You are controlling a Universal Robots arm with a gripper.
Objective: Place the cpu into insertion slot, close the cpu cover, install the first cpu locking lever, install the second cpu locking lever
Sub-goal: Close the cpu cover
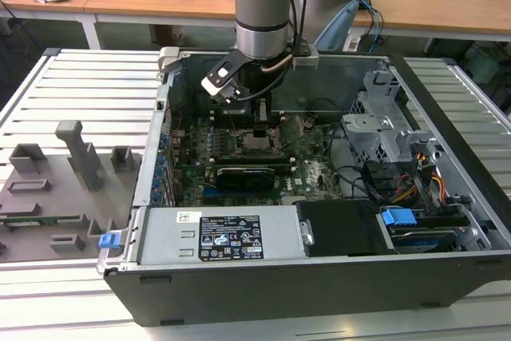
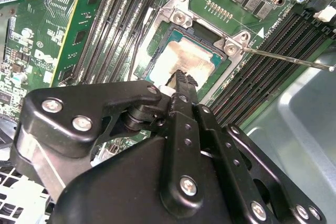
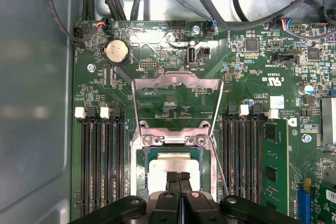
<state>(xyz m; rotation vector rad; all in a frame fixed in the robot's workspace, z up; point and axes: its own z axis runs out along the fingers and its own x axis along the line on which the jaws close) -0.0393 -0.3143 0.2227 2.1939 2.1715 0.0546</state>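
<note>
The cpu [image 3: 173,167] lies flat in the insertion slot [image 3: 146,157] on the green motherboard, its silvery top also plain in the second wrist view [image 2: 189,56]. My gripper [image 3: 179,178] hangs just over the near edge of the cpu with its two black fingers [image 2: 182,85] pressed together and nothing between them. The cpu cover [image 3: 176,81] is swung open, standing up from its hinge at the far side of the slot. A thin metal locking lever [image 2: 289,61] sticks out unlatched from one corner of the slot. In the exterior view the gripper [image 1: 260,127] is deep inside the case over the slot [image 1: 260,141].
Black memory slots [image 3: 100,161] flank the socket on both sides. A long black card [image 1: 243,175] lies nearer the case front, drive cages [image 1: 391,129] and cables on the exterior view's right, the power supply [image 1: 223,237] in front. A grey parts tray [image 1: 60,181] sits outside.
</note>
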